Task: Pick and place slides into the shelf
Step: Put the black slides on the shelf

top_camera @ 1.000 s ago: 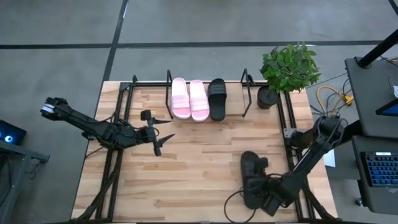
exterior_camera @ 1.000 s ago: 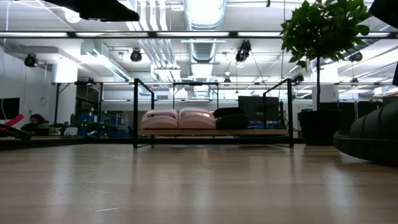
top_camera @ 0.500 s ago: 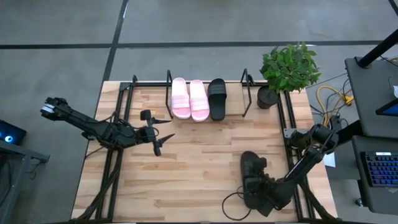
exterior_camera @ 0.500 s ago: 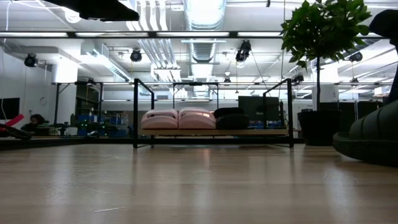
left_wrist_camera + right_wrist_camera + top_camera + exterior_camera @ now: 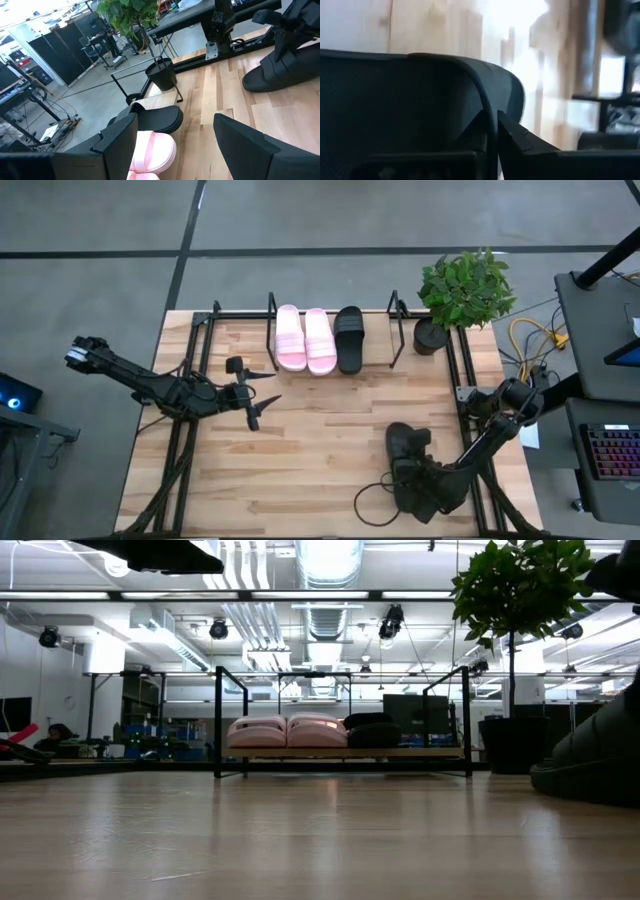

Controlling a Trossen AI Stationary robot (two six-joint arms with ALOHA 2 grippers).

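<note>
Two light pink slides (image 5: 305, 340) and one black slide (image 5: 349, 338) lie side by side, soles down, on the shelf (image 5: 395, 340) at the table's far edge. They also show in the low view (image 5: 290, 731). The second black slide (image 5: 403, 448) lies on the table near the right front and shows at the low view's right edge (image 5: 590, 765). My right gripper (image 5: 420, 482) is low over its middle and shut on it. My left gripper (image 5: 262, 392) is open and empty at the table's left middle, pointing toward the table's right side. My right gripper pinches a thin curved edge (image 5: 487, 112) of the black slide between its two fingers, near the slide's middle. The fingers come in low from the table's near right. The slide's sole seems to rest on the table; I cannot tell if any part is raised.
A potted plant (image 5: 462, 290) stands at the far right corner beside the shelf. A loose dark cable loop (image 5: 372, 505) lies by the front edge near the right gripper. Black arm frames run along both table sides. Bare wood lies between the grippers and the shelf.
My right gripper has gone a little toward the table's far edge, farther over the black slide, and its arm has swung with it. The slide has shifted slightly left on the table. The cable loop by the front edge has shifted left with it.
</note>
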